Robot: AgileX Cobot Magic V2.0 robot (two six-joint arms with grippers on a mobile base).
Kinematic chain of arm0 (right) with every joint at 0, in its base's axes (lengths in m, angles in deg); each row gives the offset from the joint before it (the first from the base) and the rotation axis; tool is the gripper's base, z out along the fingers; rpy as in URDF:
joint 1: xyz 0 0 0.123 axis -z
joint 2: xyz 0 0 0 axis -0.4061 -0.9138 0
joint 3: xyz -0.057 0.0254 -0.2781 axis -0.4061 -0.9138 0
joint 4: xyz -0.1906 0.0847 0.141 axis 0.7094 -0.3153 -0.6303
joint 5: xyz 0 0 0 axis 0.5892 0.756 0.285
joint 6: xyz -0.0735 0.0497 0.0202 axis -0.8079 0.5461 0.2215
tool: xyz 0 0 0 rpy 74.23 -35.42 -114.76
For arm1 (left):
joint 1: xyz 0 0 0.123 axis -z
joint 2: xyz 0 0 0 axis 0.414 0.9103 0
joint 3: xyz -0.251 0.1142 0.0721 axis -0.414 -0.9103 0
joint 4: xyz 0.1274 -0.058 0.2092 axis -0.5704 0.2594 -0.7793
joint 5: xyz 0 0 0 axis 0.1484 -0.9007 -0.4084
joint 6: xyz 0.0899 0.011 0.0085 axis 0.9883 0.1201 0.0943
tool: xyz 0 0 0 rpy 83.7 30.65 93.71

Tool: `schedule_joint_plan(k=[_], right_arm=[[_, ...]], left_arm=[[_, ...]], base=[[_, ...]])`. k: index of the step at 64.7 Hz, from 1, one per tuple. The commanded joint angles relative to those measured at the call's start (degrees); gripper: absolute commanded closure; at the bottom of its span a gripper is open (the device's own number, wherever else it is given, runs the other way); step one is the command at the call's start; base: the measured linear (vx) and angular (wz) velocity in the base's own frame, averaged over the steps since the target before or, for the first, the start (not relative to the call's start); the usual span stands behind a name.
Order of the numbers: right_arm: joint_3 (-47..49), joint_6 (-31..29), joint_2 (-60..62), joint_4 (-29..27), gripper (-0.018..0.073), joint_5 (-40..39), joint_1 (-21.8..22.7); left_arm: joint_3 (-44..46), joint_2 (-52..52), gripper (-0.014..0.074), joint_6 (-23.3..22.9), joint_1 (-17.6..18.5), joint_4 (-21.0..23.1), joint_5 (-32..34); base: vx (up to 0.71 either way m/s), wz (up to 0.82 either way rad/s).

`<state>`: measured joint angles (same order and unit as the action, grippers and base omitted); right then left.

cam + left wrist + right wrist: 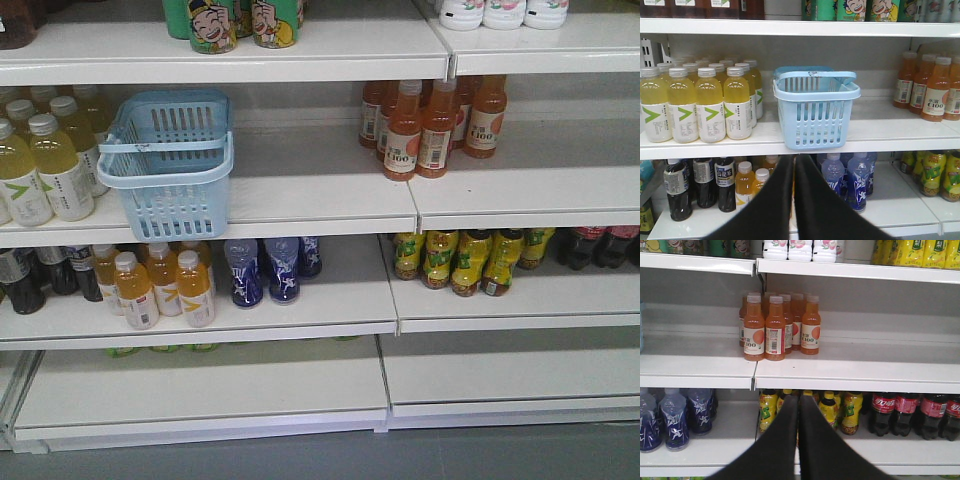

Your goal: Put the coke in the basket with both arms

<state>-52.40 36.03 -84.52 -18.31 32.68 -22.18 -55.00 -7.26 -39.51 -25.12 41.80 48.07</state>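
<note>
Left gripper (pixel 794 160): black fingers pressed together with only a thin seam between them, holding nothing.
Right gripper (pixel 799 400): likewise closed tight and empty.
Basket (pixel 815 107): light blue, upright with its mouth up, on the shelf (pixel 880 132) straight ahead of and above the left gripper. One loop handle lies across its front rim. It is just beside the yellow drink bottles (pixel 710 107) on its left.
Below the basket: blue bottles (pixel 850 180), ahead and slightly right of the left fingers.
Ahead of the right gripper: orange juice bottles (pixel 775 327), up and a little left. Yellow-labelled bottles stand directly behind the fingertips.
Cola bottles (pixel 910 415): dark with red labels, upright, low and to the right of the right gripper.
Coke: no slim red can shows in any view; the coke is these upright cola bottles.
Nearer arm: judging by the views, the left arm faces the basket and the right arm faces the cola end of the shelves.
Coming move: the coke probably has to be approached first, then the jaws opened.
</note>
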Motion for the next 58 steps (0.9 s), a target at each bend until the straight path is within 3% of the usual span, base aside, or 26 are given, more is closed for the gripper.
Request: schedule_joint_plan(k=[1, 58], right_arm=[[-0.62, -0.23, 1.01, 0.13, 0.0568, -4.06, 0.36], [-0.62, -0.23, 1.01, 0.13, 0.0568, -4.0, 0.36]], left_arm=[[0.08, -1.16, 0.0604, -0.65, 0.13, 0.48, 3.95], [0.08, -1.16, 0.0604, -0.65, 0.13, 0.48, 3.95]], base=[[0.1, -0.03], [0.08, 0.0]])
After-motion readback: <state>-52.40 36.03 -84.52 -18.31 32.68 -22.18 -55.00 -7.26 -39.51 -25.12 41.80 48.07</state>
